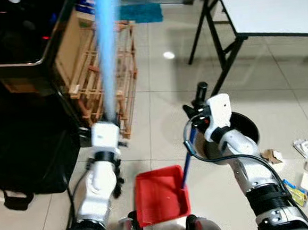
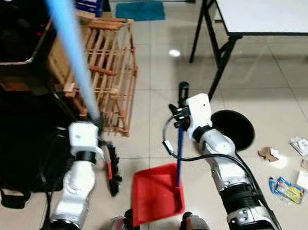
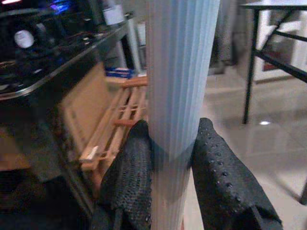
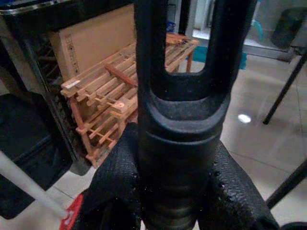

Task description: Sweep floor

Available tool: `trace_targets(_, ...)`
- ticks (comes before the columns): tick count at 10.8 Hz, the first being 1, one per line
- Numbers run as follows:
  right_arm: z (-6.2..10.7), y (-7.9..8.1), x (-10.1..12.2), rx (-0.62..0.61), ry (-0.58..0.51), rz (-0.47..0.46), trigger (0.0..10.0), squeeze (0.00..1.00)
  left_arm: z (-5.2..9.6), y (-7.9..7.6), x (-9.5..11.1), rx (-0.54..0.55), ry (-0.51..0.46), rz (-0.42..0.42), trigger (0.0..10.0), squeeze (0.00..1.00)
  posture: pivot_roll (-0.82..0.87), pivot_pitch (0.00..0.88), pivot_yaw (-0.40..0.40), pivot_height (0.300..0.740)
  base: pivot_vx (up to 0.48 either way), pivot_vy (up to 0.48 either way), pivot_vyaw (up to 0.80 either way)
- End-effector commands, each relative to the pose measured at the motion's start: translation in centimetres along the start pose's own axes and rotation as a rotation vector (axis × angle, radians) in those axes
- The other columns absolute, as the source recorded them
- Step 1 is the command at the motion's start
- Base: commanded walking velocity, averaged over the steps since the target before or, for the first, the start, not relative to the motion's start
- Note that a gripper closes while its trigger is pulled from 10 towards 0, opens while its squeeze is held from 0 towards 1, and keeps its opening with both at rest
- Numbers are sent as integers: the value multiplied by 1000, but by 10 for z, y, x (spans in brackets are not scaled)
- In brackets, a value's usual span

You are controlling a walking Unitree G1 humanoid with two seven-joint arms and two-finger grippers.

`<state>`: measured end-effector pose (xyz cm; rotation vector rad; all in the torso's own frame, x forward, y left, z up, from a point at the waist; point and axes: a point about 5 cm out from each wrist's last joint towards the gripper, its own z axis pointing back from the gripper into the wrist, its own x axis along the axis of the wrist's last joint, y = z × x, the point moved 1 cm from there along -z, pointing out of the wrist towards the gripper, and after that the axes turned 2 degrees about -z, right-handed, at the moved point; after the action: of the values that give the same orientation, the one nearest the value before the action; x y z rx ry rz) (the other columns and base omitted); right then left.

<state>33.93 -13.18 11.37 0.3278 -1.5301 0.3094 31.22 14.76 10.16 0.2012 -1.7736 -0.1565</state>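
Observation:
A broom with a light blue handle (image 1: 106, 44) stands upright on my left, its dark bristles (image 2: 114, 174) low by the floor. My left gripper (image 2: 93, 122) is shut on that handle, and the dotted black fingers (image 3: 129, 177) press it from both sides. A red dustpan (image 1: 161, 195) rests on the tiles just before my feet. Its blue pole (image 2: 178, 155) rises to a black forked handle (image 4: 180, 110). My right gripper (image 1: 196, 111) is shut on that handle. Litter (image 2: 300, 146) lies scattered on the floor at the far right: wrappers (image 2: 282, 185) and a cardboard scrap (image 2: 266, 153).
A wooden slatted rack (image 2: 112, 59) leans against a black cabinet (image 1: 14, 35) on the left, with a black bag (image 1: 20, 179) below. A white table (image 1: 268, 5) on black legs stands back right. A round black object (image 2: 235, 127) sits behind my right arm.

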Motion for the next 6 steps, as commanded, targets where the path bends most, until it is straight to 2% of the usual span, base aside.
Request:
trace_targets(1,4,-8,2,-33,-21,14,10000,0,-6,4,9,22,-23,35,0,0,-194,127,18,740,0,0,0)
trace_targets(3,2,-14,2,-79,-33,17,10000,0,-8,5,4,8,26,81,0,0,-180,115,35,740,0,0,0)
trace_targets(6,-4,-8,-6,-111,-28,-1,10000,0,-6,8,2,-30,44,95,0,0,-152,102,67,740,0,0,0)
